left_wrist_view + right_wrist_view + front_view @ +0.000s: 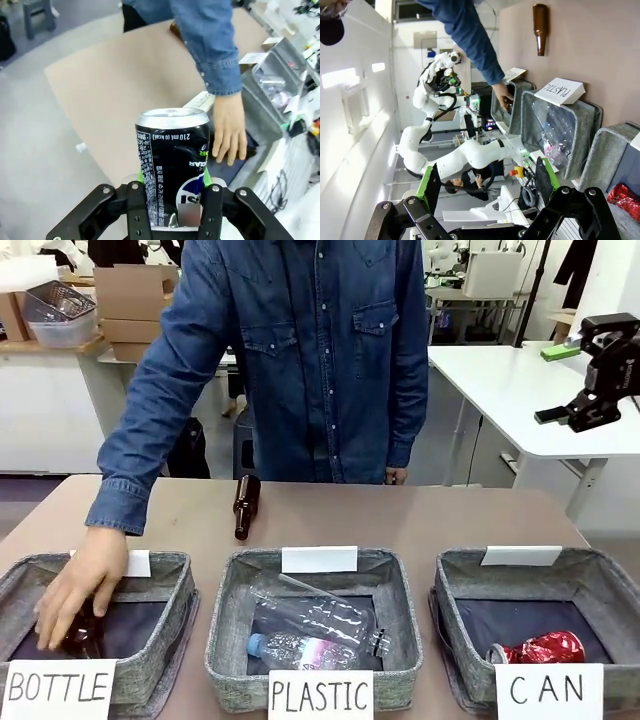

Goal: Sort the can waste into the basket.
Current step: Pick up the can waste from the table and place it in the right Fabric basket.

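Note:
In the left wrist view my left gripper (172, 202) is shut on a dark can (172, 160) with yellow-green print, held upside down high above the table's left end. A dented shiny red can (540, 648) lies in the grey basket signed "CAN" (600, 575) at the front right. The right wrist view shows the red can (625, 197) and that basket (610, 150) at its lower right. My right gripper (585, 410) hangs raised at the far right, well above the basket. Its fingers (427, 187) stand wide apart and open around nothing (487, 185).
A person in a denim shirt stands across the table with a hand (75, 585) on a brown bottle inside the "BOTTLE" basket (165, 565). Another brown bottle (246, 505) lies on the table. The "PLASTIC" basket (395, 570) holds clear bottles.

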`<state>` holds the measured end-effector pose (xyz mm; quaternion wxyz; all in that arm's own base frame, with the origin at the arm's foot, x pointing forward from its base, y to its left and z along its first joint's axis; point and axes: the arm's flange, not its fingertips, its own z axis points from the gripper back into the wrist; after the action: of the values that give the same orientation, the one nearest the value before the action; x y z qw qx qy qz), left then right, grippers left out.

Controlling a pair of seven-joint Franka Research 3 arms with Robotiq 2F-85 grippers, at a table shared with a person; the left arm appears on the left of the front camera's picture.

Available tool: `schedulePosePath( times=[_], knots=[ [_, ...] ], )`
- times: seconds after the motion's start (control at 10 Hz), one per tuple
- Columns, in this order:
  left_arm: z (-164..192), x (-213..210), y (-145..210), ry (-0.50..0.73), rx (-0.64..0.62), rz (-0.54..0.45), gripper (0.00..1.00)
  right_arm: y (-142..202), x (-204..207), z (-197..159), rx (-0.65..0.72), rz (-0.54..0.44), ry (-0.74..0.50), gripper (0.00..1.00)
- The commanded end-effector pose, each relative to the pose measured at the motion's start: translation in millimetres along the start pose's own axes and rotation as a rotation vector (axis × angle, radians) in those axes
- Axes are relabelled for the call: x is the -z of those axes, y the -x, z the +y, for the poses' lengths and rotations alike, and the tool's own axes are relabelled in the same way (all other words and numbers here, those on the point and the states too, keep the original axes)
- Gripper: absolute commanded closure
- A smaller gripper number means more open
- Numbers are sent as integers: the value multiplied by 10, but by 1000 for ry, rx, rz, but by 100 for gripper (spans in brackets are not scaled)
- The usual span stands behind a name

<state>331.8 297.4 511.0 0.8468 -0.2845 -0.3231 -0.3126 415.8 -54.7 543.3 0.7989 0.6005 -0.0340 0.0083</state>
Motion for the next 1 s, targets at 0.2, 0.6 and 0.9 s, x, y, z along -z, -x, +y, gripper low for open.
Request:
schedulePosePath(
  times=[0.2, 0.6, 0.9],
  knots=[
    [76, 176, -262, 172, 26, 2, 100, 3, -20, 30, -3, 8, 3, 0],
    [214, -202, 130, 227, -88, -68, 100, 3, -20, 30, -3, 8, 3, 0],
    [1, -109, 142, 245, -61, -132, 100, 3, -20, 30, -3, 8, 3, 0]
  ],
)
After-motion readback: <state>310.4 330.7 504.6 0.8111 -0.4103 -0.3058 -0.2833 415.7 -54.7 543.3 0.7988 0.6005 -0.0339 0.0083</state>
